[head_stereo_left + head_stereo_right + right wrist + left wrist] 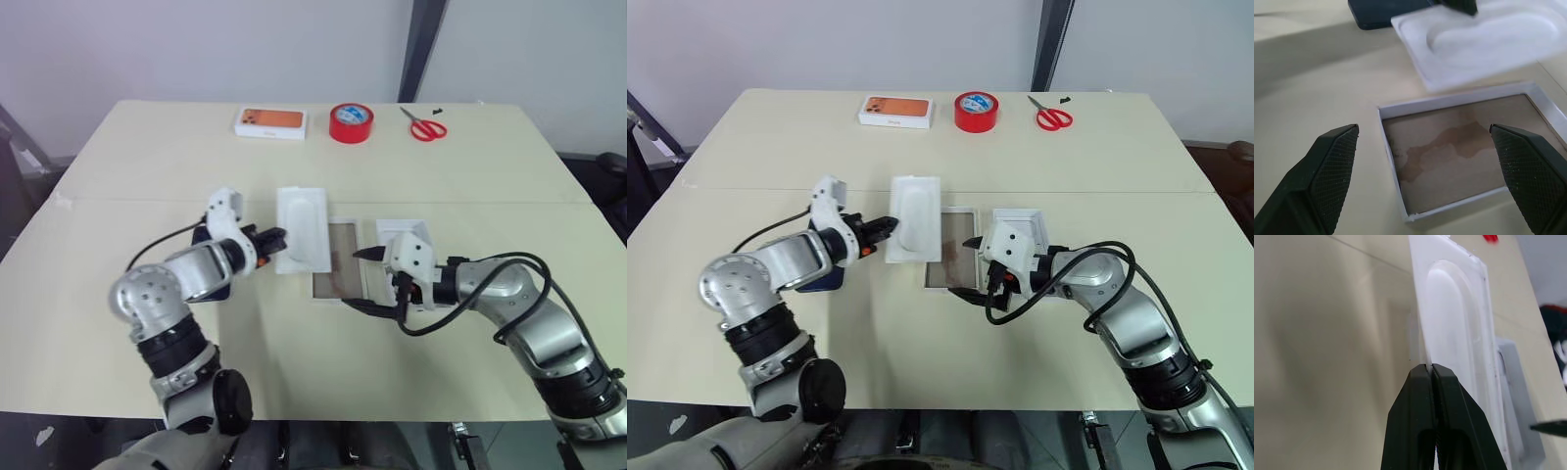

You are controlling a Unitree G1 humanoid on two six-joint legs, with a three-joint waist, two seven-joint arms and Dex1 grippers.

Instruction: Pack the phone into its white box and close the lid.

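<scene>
The left end effector [278, 236] pinches the insert's edge beside the empty box [345, 272], the right end effector [364, 279] gapes, and I think the phone [1382, 10] still has to go in.

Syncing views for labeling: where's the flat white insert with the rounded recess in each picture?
Left eye view: insert just left of centre, its edge pinched by the left gripper.
Right eye view: insert left of centre, same grip.
Left wrist view: insert rising from the shut fingertips.
Right wrist view: insert beyond the white box.
Shared landmark: the white box, beside the insert.
</scene>
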